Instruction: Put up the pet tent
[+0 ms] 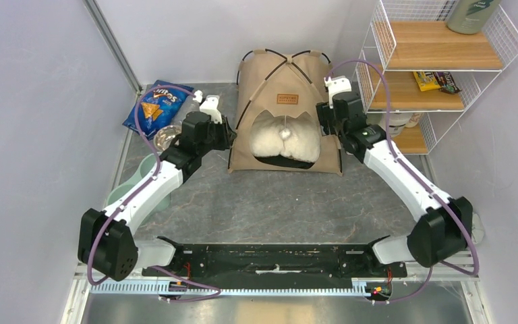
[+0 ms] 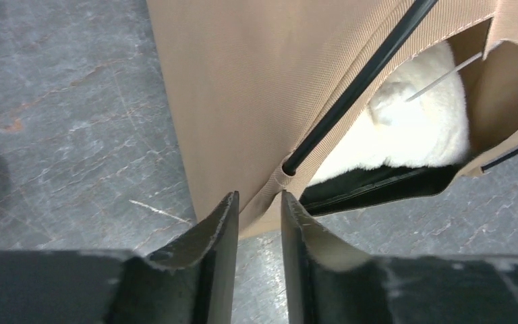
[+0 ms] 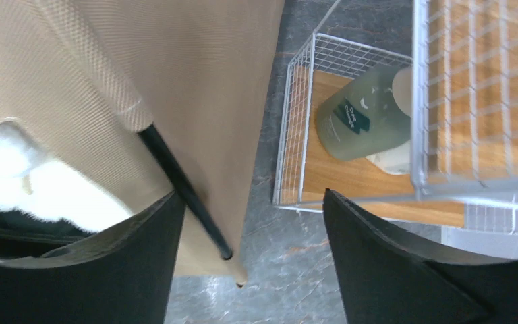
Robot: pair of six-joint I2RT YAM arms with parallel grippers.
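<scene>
The tan canvas pet tent point(image 1: 286, 81) stands upright at the back middle of the table, with black poles crossing over its top and a brown label above the arched doorway. A fluffy white pillow point(image 1: 286, 138) lies inside. My left gripper point(image 1: 224, 132) is at the tent's front left corner. In the left wrist view its fingers point(image 2: 219, 223) stand a narrow gap apart around the corner tab point(image 2: 273, 196), where a black pole point(image 2: 357, 84) ends. My right gripper point(image 1: 324, 113) is wide open at the front right corner, and its pole point(image 3: 182, 189) runs beside the left finger.
A white wire shelf point(image 1: 438, 64) with wooden boards stands right of the tent and holds a green bottle point(image 3: 364, 115). A blue chip bag point(image 1: 156, 104), a small metal bowl point(image 1: 167, 135) and a pale green tray point(image 1: 141, 177) are on the left.
</scene>
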